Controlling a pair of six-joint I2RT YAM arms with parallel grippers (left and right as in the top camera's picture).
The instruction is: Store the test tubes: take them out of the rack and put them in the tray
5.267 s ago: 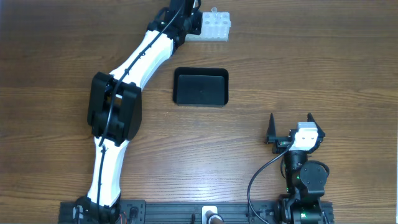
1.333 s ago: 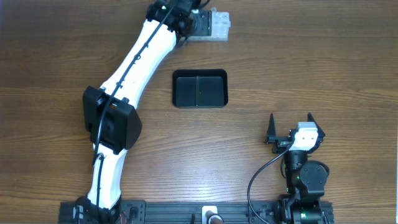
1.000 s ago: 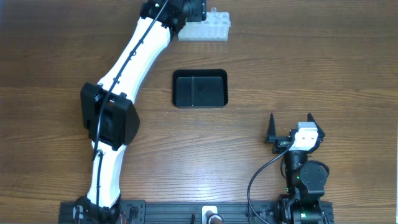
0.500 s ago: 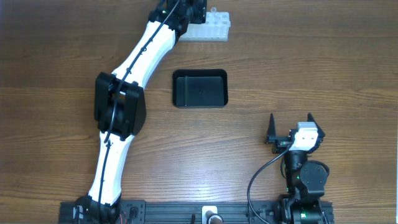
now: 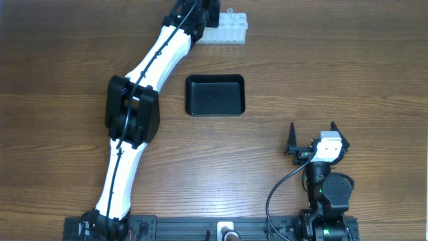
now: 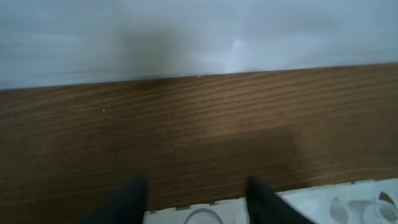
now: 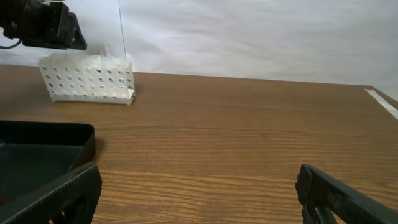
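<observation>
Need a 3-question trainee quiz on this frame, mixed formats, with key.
1. True or false: the rack stands inside the tray.
2. Which end effector is at the rack? A) left B) right C) both
3. Fill in: the right end effector has its fingers ___ (open or shut).
Key: 1 false, rack and tray stand apart. 2 A, the left end effector is at the rack's edge; the right one is well away from it. 3 open.
</observation>
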